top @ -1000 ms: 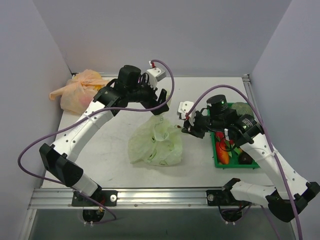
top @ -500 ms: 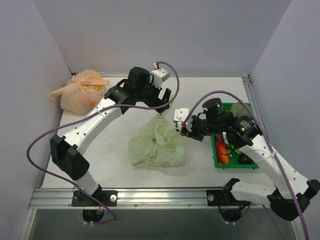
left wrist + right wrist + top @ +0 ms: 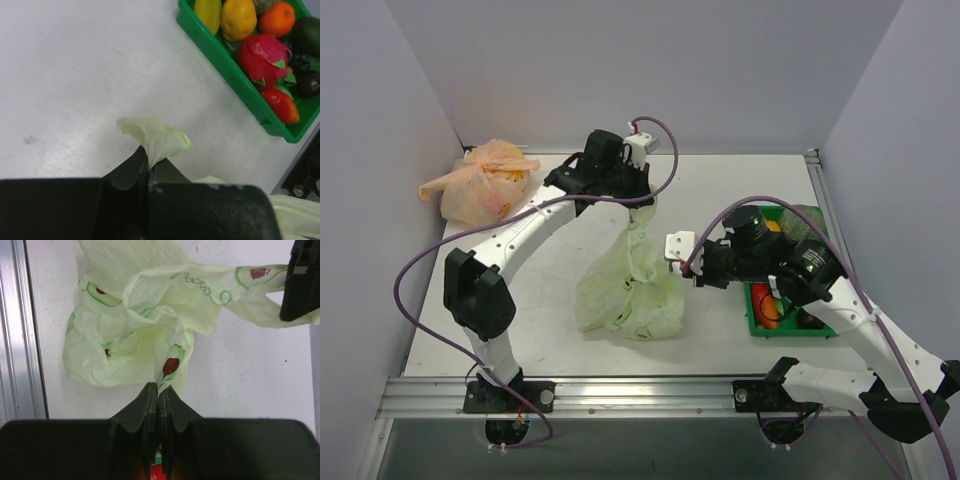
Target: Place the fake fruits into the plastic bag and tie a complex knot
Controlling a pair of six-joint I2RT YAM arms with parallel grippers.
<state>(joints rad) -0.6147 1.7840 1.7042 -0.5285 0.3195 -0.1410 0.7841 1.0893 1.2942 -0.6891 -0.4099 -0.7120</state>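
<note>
One bag point(image 3: 628, 292), pale green with avocado prints, is lying crumpled on the table point(image 3: 535, 315) between the two arms, and both grippers are holding it. The left gripper point(image 3: 148, 167) is closing its jaws tightly on one fold at the far end of the bag and is keeping this end raised above the table, so the plastic is hanging down from it in a strip. The right gripper point(image 3: 159, 390) is pinching another fold at the right edge of the bag, with its jaws pressed fully together and only the thin plastic between them. Whether anything is lying inside the bag I cannot tell. The fruits point(image 3: 260, 55) are sitting in one green tray point(image 3: 235, 75) just to the right of the bag. In the left wrist view I am counting at least seven of them there: one pink dragon fruit, one orange piece, one yellow piece, one yellow-green piece, one red piece, one dark green avocado and some dark purple pieces, several cut by the picture's edge. One peach bag point(image 3: 480, 185) is resting at the far left corner of the table, well apart from the rest. It is bulging, but its contents are not clear.
</note>
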